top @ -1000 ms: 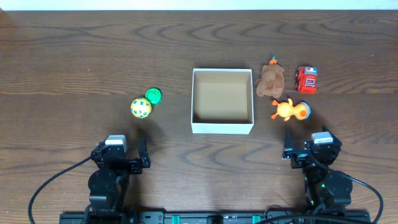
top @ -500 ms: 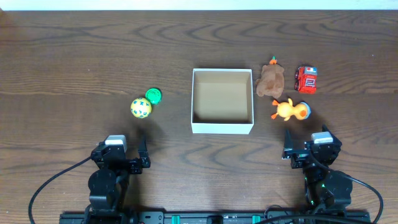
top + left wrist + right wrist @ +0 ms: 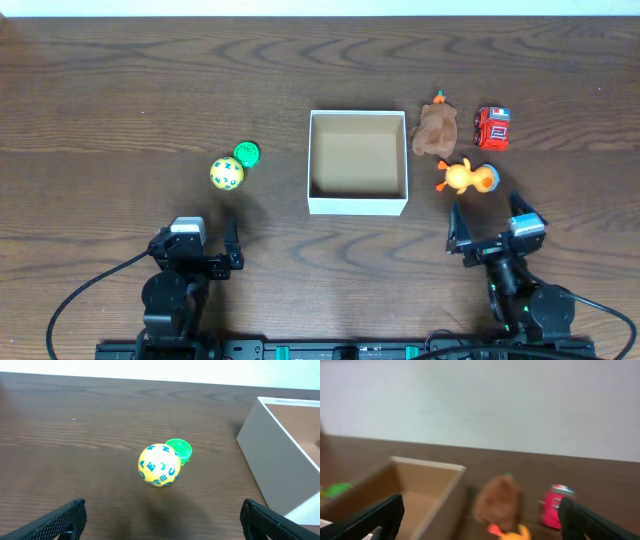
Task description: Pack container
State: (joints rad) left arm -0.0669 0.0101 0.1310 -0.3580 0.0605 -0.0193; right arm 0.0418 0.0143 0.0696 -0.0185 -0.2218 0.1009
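Observation:
The container, a square white box with a tan inside, sits mid-table and holds nothing; it also shows in the left wrist view and the right wrist view. A yellow lettered ball and a green disc lie to its left. A brown plush, an orange duck and a red toy truck lie to its right. My left gripper is open and empty, near the ball. My right gripper is open and empty, just short of the duck.
The dark wooden table runs to a pale edge at the back. Black cables loop from both arm bases at the front edge.
My right gripper has lifted and tilted, its fingers still about as far apart in the overhead view. The left arm and all the toys have not moved.

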